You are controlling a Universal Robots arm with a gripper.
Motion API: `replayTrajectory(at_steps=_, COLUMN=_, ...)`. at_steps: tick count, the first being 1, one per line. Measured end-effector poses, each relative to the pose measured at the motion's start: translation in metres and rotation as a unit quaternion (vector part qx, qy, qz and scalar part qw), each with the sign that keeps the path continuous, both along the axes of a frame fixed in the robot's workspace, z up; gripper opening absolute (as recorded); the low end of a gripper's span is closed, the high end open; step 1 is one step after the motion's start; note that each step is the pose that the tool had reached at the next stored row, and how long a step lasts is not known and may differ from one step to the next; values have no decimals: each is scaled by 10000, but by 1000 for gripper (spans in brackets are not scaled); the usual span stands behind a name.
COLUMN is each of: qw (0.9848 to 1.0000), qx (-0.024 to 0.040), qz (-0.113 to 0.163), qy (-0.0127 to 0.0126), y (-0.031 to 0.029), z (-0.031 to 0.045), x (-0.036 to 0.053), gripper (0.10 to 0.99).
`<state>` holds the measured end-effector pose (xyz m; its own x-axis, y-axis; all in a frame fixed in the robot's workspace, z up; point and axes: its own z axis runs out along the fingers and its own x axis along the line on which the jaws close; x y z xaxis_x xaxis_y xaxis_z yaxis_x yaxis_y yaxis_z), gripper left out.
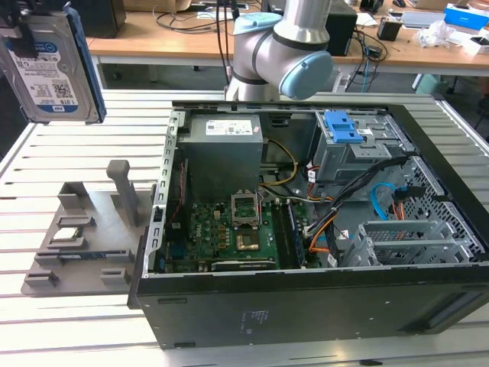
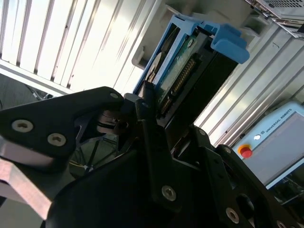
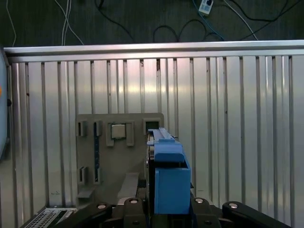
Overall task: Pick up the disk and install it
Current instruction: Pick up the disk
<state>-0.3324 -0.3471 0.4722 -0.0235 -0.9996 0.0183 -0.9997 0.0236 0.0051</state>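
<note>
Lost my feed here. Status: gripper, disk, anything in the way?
Gripper shut on the disk. Disk aloft over slatted table. Nothing seen between it and open computer case.

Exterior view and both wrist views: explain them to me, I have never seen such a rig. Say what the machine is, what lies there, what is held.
The jointed machine in the exterior view is a robot arm, filmed from off it. Both wrist views come from cameras near its end effector. It is shut on the disk, a hard drive in a blue carrier, held above the slatted table. On the table stand an open computer case and a grey tray with a small square chip.
</note>
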Motion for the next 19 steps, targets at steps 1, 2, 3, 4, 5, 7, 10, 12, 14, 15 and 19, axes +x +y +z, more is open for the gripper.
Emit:
replayTrajectory(at_steps=1, qw=10000, qx=0, qz=0, qy=1, y=0, z=16, x=0, gripper=361)
replayTrajectory(at_steps=2, qw=10000, qx=0, qz=0, qy=1, y=1, z=31, x=0, gripper=361)
replayTrajectory(at_steps=3, qw=10000, qx=0, qz=0, qy=2, y=2, z=48, x=1, gripper=361)
replayTrajectory(at_steps=4, qw=10000, qx=0, qz=0, qy=3, y=2, z=63, x=1, gripper=361)
replayTrajectory(at_steps=5, qw=10000, qx=0, qz=0, qy=4, y=3, z=90, x=2, gripper=361)
replayTrajectory(at_steps=7, qw=10000, qx=0, qz=0, qy=5, y=5, z=125, x=2, gripper=361)
replayTrajectory(at_steps=10, qw=10000, qx=0, qz=0, qy=8, y=9, z=206, x=3, gripper=361)
replayTrajectory(at_steps=12, qw=10000, qx=0, qz=0, qy=9, y=11, z=240, x=4, gripper=361)
replayTrajectory(at_steps=14, qw=10000, qx=0, qz=0, qy=12, y=13, z=297, x=5, gripper=361)
replayTrajectory(at_steps=15, qw=10000, qx=0, qz=0, qy=12, y=14, z=312, x=5, gripper=361)
replayTrajectory(at_steps=19, qw=10000, qx=0, qz=0, qy=17, y=18, z=413, x=7, gripper=361)
